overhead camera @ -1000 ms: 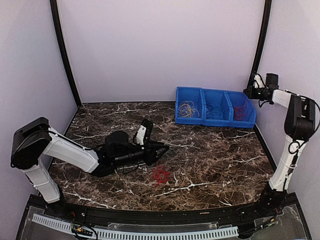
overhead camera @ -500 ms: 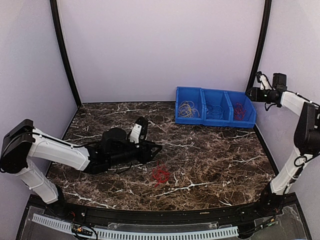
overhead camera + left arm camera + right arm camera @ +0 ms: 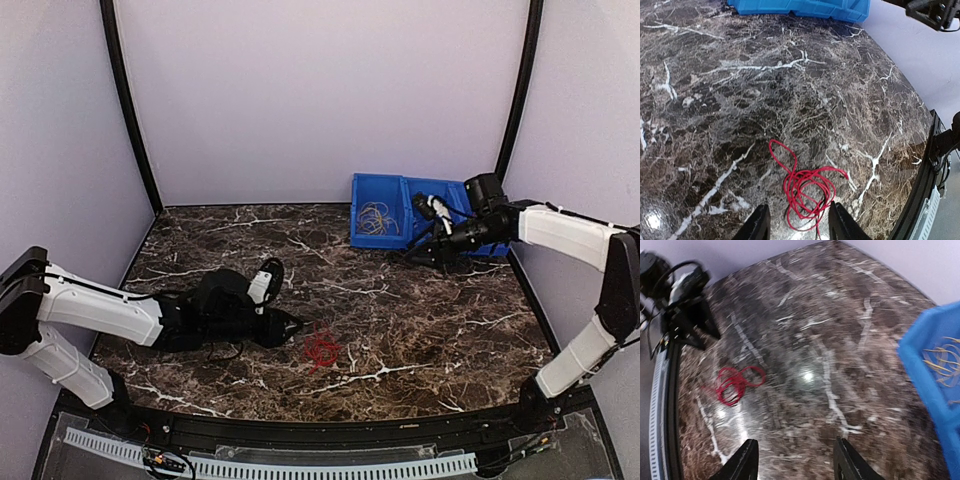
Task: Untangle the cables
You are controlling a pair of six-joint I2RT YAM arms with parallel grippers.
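Where red cable (image 3: 322, 348) lies near table (image 3: 430, 330) front edge | left gripper (image 3: 292, 325) beside

The table (image 3: 420, 320) has a dark brown, marble-patterned top with white veins, glossy enough to throw back bright spots of light. It fills the lower half of the top view, with a black edge along the bottom.

Two things lie directly on it. A red cable (image 3: 322, 348) sits just below the middle of the frame as a small loose coil. One longer loop trails off it and a free end sticks out to the side.

A blue bin (image 3: 378, 241) with three compartments side by side stands in the upper right, near the table's far edge and well apart from the coil.
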